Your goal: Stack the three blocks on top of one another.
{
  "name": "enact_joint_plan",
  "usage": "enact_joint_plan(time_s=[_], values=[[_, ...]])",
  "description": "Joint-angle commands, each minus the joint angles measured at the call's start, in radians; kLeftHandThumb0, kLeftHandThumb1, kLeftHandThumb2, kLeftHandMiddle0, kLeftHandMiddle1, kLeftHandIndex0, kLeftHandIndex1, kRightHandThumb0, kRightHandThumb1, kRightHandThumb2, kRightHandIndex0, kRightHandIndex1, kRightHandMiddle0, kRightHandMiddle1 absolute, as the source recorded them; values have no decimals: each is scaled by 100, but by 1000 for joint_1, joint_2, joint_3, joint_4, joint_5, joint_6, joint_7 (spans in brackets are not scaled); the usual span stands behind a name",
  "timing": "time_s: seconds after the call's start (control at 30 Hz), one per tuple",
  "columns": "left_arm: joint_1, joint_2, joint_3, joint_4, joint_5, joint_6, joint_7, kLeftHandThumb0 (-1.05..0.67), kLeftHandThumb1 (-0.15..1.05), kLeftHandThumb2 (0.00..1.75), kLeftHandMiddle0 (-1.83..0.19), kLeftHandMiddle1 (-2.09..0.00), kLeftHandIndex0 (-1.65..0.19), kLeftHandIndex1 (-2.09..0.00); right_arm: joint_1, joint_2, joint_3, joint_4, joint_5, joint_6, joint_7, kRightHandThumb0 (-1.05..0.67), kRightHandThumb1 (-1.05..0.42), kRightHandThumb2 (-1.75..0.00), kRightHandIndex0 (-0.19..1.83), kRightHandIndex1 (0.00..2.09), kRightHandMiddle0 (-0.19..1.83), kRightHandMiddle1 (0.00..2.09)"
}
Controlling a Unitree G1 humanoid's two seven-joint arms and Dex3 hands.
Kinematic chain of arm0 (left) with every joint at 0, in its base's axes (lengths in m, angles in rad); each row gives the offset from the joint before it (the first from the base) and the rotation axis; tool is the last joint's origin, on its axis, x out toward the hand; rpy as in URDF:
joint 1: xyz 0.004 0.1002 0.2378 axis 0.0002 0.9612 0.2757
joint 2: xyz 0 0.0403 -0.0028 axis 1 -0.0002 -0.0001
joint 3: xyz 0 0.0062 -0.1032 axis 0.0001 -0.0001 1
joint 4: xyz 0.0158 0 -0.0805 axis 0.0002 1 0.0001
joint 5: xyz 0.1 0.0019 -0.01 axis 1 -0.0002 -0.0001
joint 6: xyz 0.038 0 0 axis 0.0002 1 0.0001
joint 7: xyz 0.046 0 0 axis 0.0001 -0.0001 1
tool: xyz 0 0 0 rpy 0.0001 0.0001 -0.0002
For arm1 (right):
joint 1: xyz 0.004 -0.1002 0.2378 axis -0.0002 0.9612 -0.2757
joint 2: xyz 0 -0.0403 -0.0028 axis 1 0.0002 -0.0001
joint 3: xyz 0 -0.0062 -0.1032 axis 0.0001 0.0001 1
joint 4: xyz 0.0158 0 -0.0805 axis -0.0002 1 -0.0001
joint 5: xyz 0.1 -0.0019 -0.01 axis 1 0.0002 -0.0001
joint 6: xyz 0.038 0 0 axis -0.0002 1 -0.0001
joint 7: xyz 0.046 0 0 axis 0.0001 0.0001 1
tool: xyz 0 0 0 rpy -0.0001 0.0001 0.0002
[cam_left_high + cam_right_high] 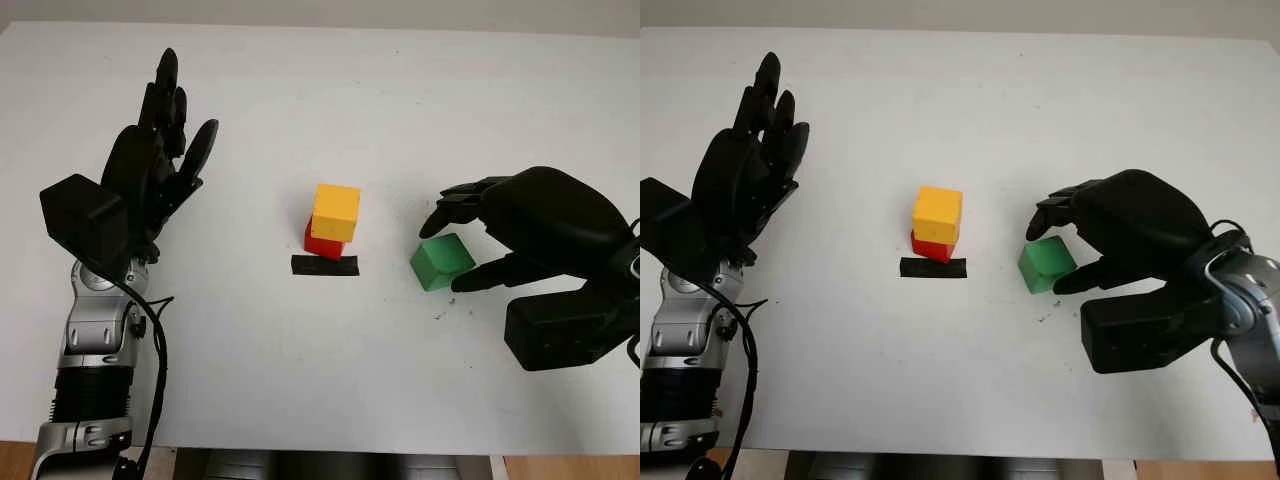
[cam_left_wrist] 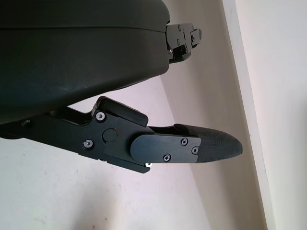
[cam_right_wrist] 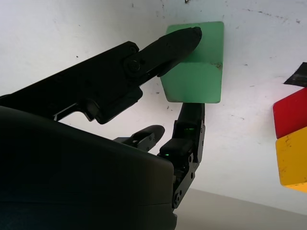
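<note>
- Nearest us, the right hand [image 1: 500,245] sits low at the table's [image 1: 300,380] right side, thumb and fingers curled around the green block [image 1: 441,261]. In the wrist view one fingertip [image 3: 189,34] lies on the block's face and another presses its opposite side; we judge the hand still closing on it, block not yet lifted.
- The green block stands on the table, well right of the stack. We expect it to be light, rigid and smooth-sided, best pinched on two opposite flat faces near mid-height.
- Mid-table: a black tape strip [image 1: 324,265], just behind it the red block [image 1: 318,243] with the yellow block [image 1: 336,212] on top, slightly askew.
- Farthest back, the left hand [image 1: 160,150] is raised at the left, open, holding nothing.
</note>
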Motion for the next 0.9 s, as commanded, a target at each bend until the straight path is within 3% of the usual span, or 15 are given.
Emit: enact_joint_plan(time_s=[0.0, 0.17, 0.33, 0.6, 0.7, 0.77, 0.8, 0.87], values=[[13, 10, 6, -28, 1, 13, 4, -82, 105, 36, 16, -5, 14, -5, -10, -7, -9, 4, 10, -11, 3, -56, -80, -5, 58, 11, 55, 100], [13, 10, 8, -36, -5, 28, 4, -82, 105, 36, 16, -5, 14, -6, -11, -4, -6, 19, 15, -22, 3, -52, -80, -5, 60, 12, 59, 105], [10, 8, 9, -33, -9, 31, 5, -80, 105, 35, 17, -5, 15, -5, -22, -10, 6, 63, 7, -76, -10, -47, -83, -6, 69, 18, 66, 129], [11, 9, 9, -30, -12, 34, 5, -79, 105, 35, 16, -5, 15, -5, -34, 15, -12, 79, 54, -71, -7, -41, -84, -6, 62, 17, 61, 132], [13, 12, 8, -33, -7, 38, 5, -79, 105, 36, 16, -6, 15, -5, -71, 31, -23, 64, 134, -1, 45, -39, -85, -6, 60, 16, 59, 130], [12, 9, 7, -33, -4, 39, 11, -78, 105, 37, 15, -6, 14, -6, -113, 49, -31, 49, 204, 89, 98, -40, -86, -6, 59, 15, 56, 133], [9, 7, 6, -30, -3, 38, 15, -78, 105, 37, 14, -6, 14, -6, -151, 64, -38, 47, 253, 148, 126, -41, -91, -6, 53, 12, 46, 143], [7, 2, 7, -30, -9, 39, 16, -78, 105, 36, 14, -6, 14, -6, -221, 78, -45, 48, 318, 243, 168, -38, -88, -5, 54, 13, 49, 140]])
